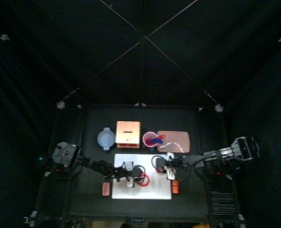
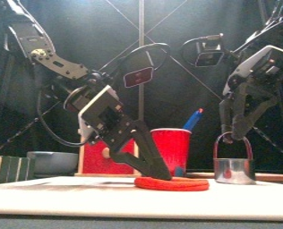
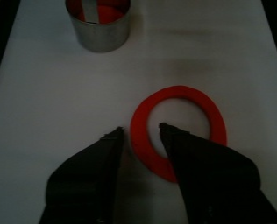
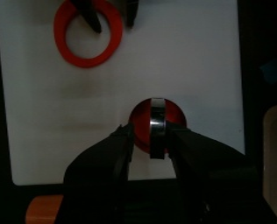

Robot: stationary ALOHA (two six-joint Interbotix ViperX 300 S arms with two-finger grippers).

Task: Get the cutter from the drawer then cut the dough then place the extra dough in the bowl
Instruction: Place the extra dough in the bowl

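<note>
Ring (image 3: 180,92) of extra dough lies flat on board (image 3: 59,105). Left gripper (image 3: 141,136) is spread, its jaws straddling the ring's back rim, not yet pinching. Right gripper (image 4: 155,131) is open around the wire handle of cutter (image 2: 234,170), which stands on the board well apart from the ring.

Judgement: the ring is light, soft and floppy and may cling to the board, so pinch across the band and lift slowly toward bowl (image 1: 105,138).
</note>
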